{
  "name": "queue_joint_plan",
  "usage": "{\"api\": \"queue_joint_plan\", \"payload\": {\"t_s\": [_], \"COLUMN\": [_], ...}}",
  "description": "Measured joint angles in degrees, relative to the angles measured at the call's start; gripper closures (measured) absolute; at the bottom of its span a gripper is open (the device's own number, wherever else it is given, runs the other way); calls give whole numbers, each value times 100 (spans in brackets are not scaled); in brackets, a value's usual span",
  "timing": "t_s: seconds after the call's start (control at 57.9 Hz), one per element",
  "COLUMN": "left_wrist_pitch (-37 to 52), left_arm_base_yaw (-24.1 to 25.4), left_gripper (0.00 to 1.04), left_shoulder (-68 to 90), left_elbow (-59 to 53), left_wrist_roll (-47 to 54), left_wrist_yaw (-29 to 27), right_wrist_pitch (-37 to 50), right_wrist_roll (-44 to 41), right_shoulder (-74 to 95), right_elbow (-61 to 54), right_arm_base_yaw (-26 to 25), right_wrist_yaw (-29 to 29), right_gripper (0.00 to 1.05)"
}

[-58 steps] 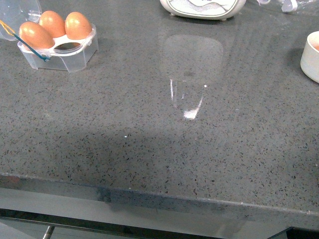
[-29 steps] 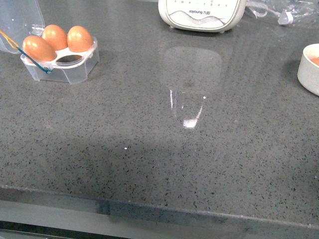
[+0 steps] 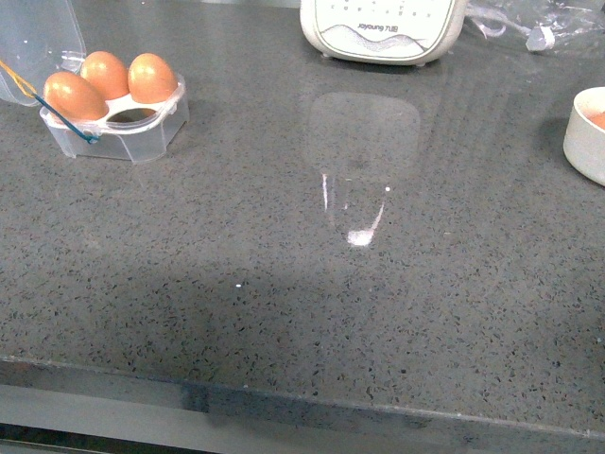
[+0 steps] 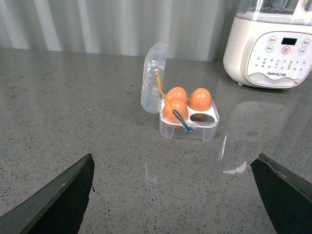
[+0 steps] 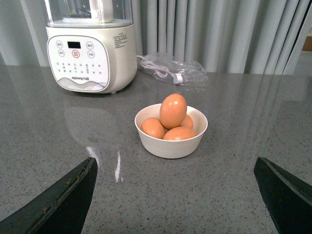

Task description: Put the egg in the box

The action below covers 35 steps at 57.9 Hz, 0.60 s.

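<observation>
The left fingers (image 4: pixel 63 195) and the right fingers (image 5: pixel 63 200) hang spread wide, with nothing between them. The left pair faces the box (image 4: pixel 189 127) and the right pair faces the white bowl (image 5: pixel 170 141). The egg (image 5: pixel 173 110), smooth, orange-brown and unmarked, stands on end atop the other eggs (image 5: pixel 153 127) in that bowl, at the right of the worktop (image 3: pixel 284 284). The clear box sits far left, lid (image 4: pixel 152 78) raised, three eggs (image 4: pixel 200 100) inside and one cell free. The white appliance (image 5: pixel 90 53) reads "Joyoung"; its button labels are too small to read.

The speckled grey counter (image 3: pixel 284 312) is glossy stone, the box (image 3: pixel 142 132) clear plastic, the bowl (image 5: pixel 170 146) smooth white.
</observation>
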Motion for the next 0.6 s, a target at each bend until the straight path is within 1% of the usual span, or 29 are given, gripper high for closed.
{"api": "queue_joint_plan", "payload": {"t_s": [0.19,0.207,0.225,0.242,0.276,0.294,0.397,0.432,0.536,0.605], "left_wrist_pitch": [0,0,0,0,0,0,0,0,0,0], "left_arm_base_yaw": [0,0,0,0,0,0,0,0,0,0], "left_gripper": [7,7,7,7,7,7,7,7,7,7], "left_shoulder": [0,0,0,0,0,0,0,0,0,0], "left_elbow": [0,0,0,0,0,0,0,0,0,0], "left_wrist_roll": [0,0,0,0,0,0,0,0,0,0], "left_wrist_yaw": [0,0,0,0,-2,-2,0,0,0,0], "right_wrist_pitch": [7,66,221,358,684,815,1886,2286,3012,3626], "right_wrist_roll": [-13,-105,-326,-509,-822,-901,-1311,-1325,-1303,-1180], "right_shoulder": [4,39,129,219,490,614,1606,2009,2804,3672], "right_elbow": [0,0,0,0,2,2,92,195,439,758], "right_arm_base_yaw": [15,103,254,341,470,487,420,348,179,-68], "right_wrist_yaw": [35,315,835,1156,1628,1681,1521,1349,1045,723], "right_gripper": [7,7,7,7,7,7,7,7,7,7]}}
